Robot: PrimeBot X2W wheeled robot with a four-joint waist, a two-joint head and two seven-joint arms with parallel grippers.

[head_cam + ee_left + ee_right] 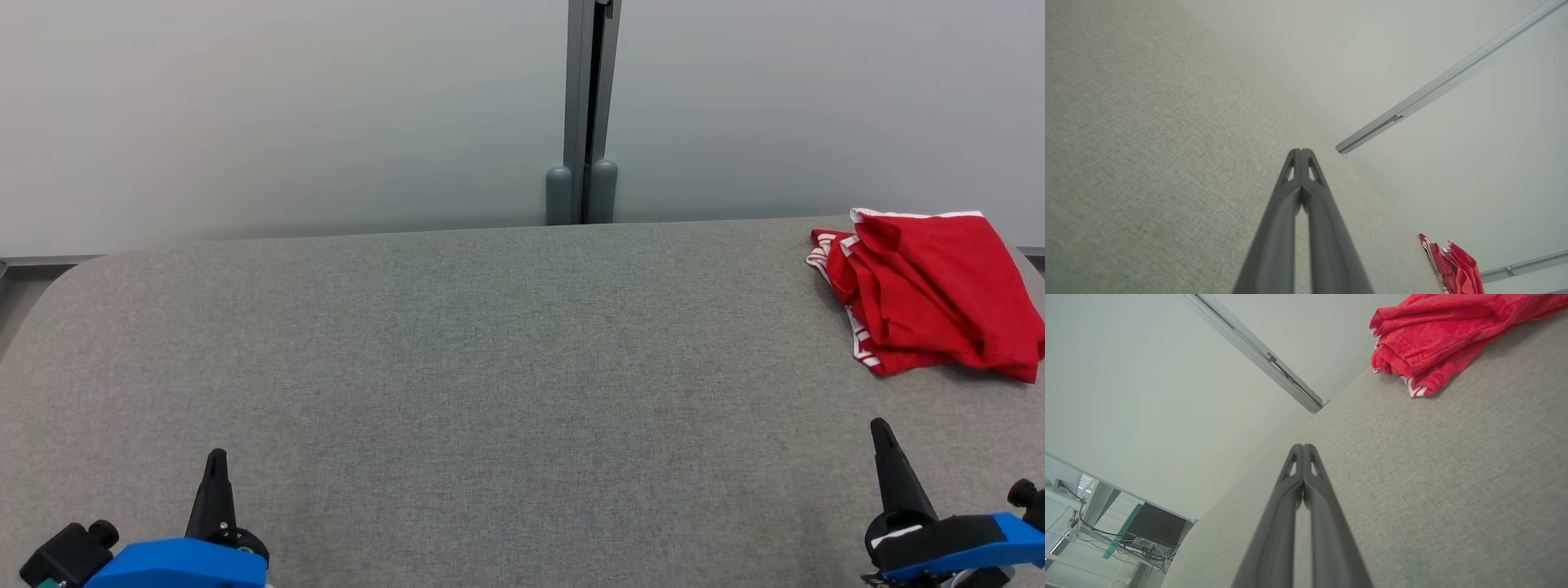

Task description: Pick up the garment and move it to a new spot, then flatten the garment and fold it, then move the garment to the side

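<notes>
A red garment with white striped trim lies bunched at the far right of the grey fabric table. It also shows at the lower right of the left wrist view and at the top right of the right wrist view. My left gripper rests at the lower left, fingers together, holding nothing. My right gripper sits at the lower right, short of the garment, and is likewise shut and empty.
A pale wall stands behind the table, with a grey vertical post at its middle. The table's far edge runs just behind the garment. In the right wrist view, a dark box with cables sits on the floor beyond the table.
</notes>
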